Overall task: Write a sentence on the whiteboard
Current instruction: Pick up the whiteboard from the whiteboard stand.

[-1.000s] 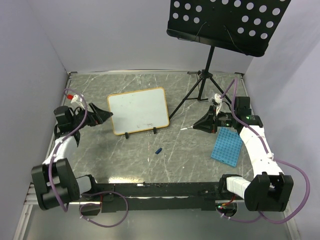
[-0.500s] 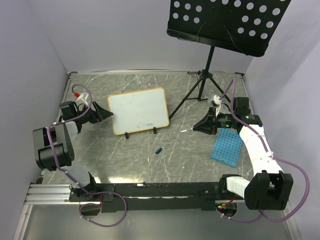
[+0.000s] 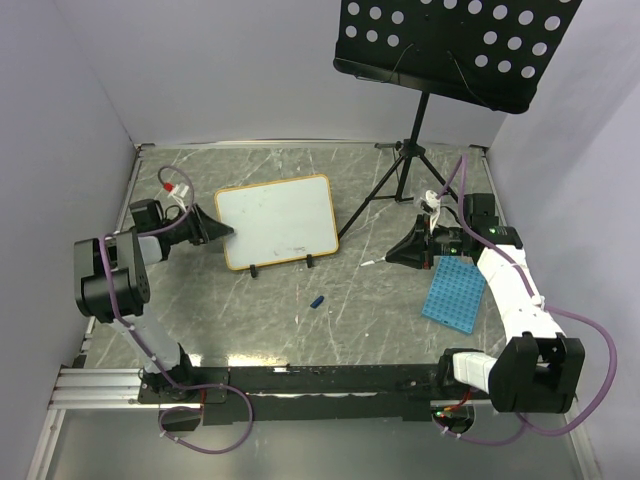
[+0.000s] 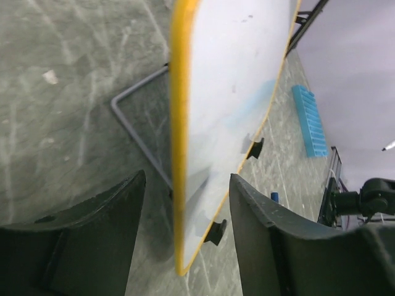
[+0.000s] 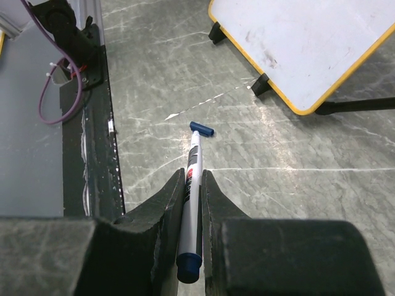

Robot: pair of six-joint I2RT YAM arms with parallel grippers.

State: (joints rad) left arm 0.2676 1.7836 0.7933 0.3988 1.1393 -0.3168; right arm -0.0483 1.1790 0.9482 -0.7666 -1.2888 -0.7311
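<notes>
Whiteboard [image 3: 277, 221] stands at 11 o'clock. My right gripper [image 3: 395, 254] pinches the marker [image 5: 196, 154]; my left gripper [image 3: 222, 232], jaws spread wide and empty, straddles its 9 o'clock edge. Closing off-centre may tip it.

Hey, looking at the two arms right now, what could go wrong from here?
1. The left gripper is open astride the edge of the whiteboard; closing off-centre could tip the board on its small feet.
2. The right gripper holds the marker beyond the stand leg; reaching across might snag it.
3. The loose cap lies before the board and could get knocked away.
</notes>
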